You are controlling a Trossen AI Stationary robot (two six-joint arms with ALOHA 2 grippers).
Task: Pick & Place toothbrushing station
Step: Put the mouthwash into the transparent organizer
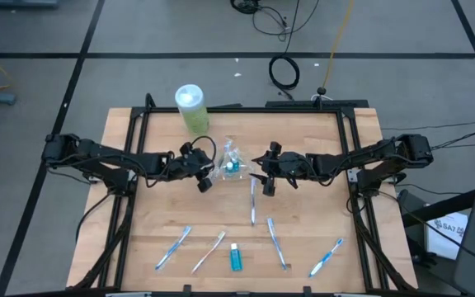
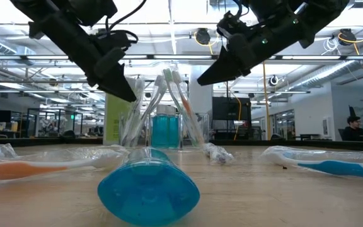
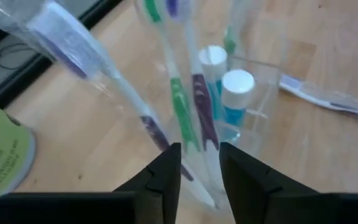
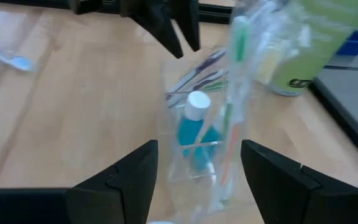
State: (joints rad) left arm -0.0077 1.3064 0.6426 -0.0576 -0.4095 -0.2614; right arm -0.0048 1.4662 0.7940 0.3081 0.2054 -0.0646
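A clear holder (image 1: 231,163) stands at the table's middle with several wrapped toothbrushes (image 2: 169,94) leaning in it and two blue, white-capped tubes (image 3: 229,93). My left gripper (image 1: 208,175) is at the holder's left side, its fingers (image 3: 199,177) a little open in front of a wrapped toothbrush (image 3: 166,134) that leans out of the holder. My right gripper (image 1: 261,176) is just right of the holder, open and empty; the holder (image 4: 197,130) shows between its spread fingers, a little way off. My left gripper holds nothing between its two fingers, which are just short of the purple and green handles. The fingers slant down from the table's left. The brush stands tilted, its head toward my gripper and its lower end in the holder.
A green bottle (image 1: 192,108) stands at the far left. Wrapped toothbrushes lie on the table at the middle (image 1: 253,200), near left (image 1: 172,247) (image 1: 209,251) and near right (image 1: 276,242) (image 1: 326,256). A blue tube (image 1: 236,258) lies at the near edge.
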